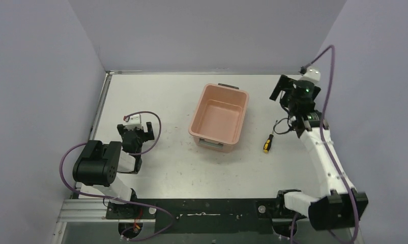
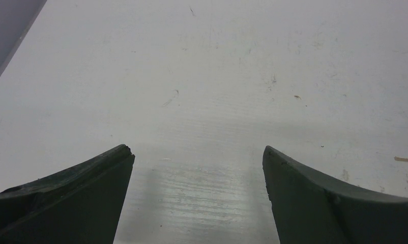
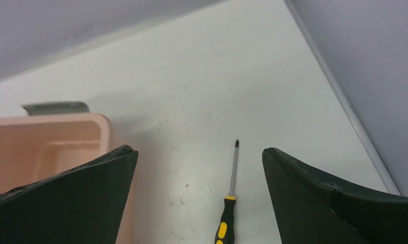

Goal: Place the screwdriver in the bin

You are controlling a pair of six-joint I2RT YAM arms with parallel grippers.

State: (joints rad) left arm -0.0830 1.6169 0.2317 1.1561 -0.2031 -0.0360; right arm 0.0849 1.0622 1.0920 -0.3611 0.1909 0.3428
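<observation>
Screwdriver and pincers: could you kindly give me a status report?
Left pincer, right pincer open, empty. Small yellow-and-black-handled screwdriver flat on white table, right of empty salmon-pink plastic bin, ungrasped. Nothing between them.

Left arm [image 1: 121,189]: white link at the base, joined to a bulky, rounded black joint housing [image 1: 96,169].
Left cable [image 1: 143,112]: thin and purple, running from wrist to base.
Left gripper [image 2: 198,151]: two dark matte fingers, broad at the root and curving to blunt tips; one edge looks chipped.
Right arm [image 1: 320,155]: long white links dotted with small dark screws, with a black boxy joint [image 1: 338,208] near the base.
Right cable [image 1: 333,48]: purple, like the left one.
Right wrist [image 1: 306,91]: black body with a white cap and a small green light.
Right gripper [image 3: 198,152]: the same dark, curved, tapering fingers.
</observation>
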